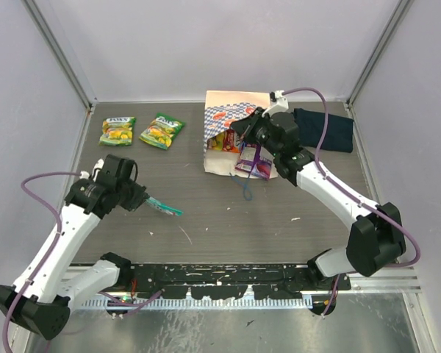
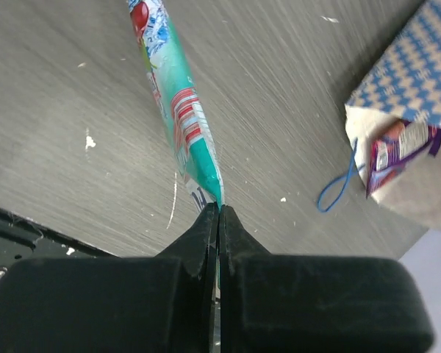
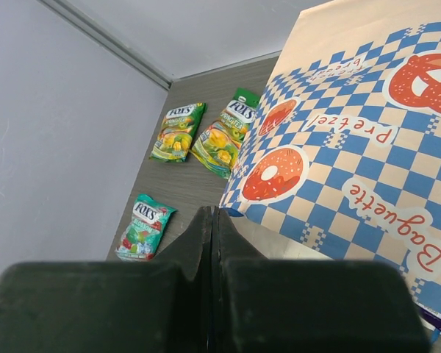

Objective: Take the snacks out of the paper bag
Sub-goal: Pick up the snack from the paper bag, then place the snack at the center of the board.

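The paper bag (image 1: 228, 110) lies on its side at the back middle, mouth toward me. An orange packet (image 1: 222, 141) and a purple packet (image 1: 253, 162) show at its mouth. My right gripper (image 1: 240, 129) is shut on the bag's upper mouth edge (image 3: 239, 206) and holds it raised. My left gripper (image 1: 142, 198) is shut on a teal packet (image 1: 165, 208), held edge-up well above the table; in the left wrist view the packet (image 2: 180, 110) runs away from the gripper (image 2: 219, 207). Two green packets (image 1: 117, 131) (image 1: 162, 130) lie at the back left.
A dark navy folded cloth (image 1: 327, 129) lies right of the bag. The bag's blue cord handle (image 1: 246, 187) trails on the table in front of it. Grey walls and metal posts close the sides and back.
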You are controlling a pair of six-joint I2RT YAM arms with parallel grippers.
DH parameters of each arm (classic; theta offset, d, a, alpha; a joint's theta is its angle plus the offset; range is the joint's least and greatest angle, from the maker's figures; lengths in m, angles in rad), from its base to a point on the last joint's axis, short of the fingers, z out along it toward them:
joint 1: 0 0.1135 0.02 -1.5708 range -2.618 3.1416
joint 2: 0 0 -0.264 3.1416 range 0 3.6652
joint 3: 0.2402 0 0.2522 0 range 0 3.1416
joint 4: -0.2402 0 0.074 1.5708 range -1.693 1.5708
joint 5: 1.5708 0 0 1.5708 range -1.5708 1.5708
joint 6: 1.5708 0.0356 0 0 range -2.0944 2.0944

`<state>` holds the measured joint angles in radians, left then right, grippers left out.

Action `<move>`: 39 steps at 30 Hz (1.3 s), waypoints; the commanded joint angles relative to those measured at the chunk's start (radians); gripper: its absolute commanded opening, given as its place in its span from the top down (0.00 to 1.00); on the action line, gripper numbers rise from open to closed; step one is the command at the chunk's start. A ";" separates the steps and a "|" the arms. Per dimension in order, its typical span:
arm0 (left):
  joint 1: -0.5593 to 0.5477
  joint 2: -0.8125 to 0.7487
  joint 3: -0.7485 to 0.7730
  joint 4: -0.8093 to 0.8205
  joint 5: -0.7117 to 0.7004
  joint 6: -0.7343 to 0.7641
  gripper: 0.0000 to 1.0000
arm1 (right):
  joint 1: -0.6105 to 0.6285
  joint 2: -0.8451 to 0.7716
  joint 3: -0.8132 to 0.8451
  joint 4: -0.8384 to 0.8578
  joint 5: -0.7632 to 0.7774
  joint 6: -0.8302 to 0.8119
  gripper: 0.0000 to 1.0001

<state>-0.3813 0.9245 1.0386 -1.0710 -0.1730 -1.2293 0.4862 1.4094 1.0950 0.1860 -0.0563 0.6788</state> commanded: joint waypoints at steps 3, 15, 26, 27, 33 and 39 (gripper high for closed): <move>0.080 0.057 0.046 -0.057 -0.107 -0.254 1.00 | 0.005 0.024 0.008 0.061 0.002 -0.026 0.99; 0.275 0.356 0.076 0.080 -0.015 -0.381 1.00 | 0.005 0.111 0.025 0.130 -0.044 -0.008 0.99; 0.279 0.436 0.270 -0.109 0.105 -0.362 1.00 | 0.005 0.206 0.138 0.152 -0.104 -0.099 0.99; 0.277 0.445 0.289 -0.161 0.121 -0.353 1.00 | 0.005 0.199 0.137 0.150 -0.099 -0.089 0.99; 0.274 0.448 0.418 -0.503 0.181 -0.394 1.00 | 0.005 0.159 0.183 0.051 -0.063 -0.147 0.99; 0.205 0.401 0.630 -0.690 0.144 -0.585 1.00 | -0.002 0.085 0.178 0.030 -0.038 -0.266 0.99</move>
<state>-0.1265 1.3808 1.4792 -1.5326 -0.0010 -1.6615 0.4908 1.6005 1.2259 0.2066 -0.1410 0.5148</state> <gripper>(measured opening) 0.004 0.037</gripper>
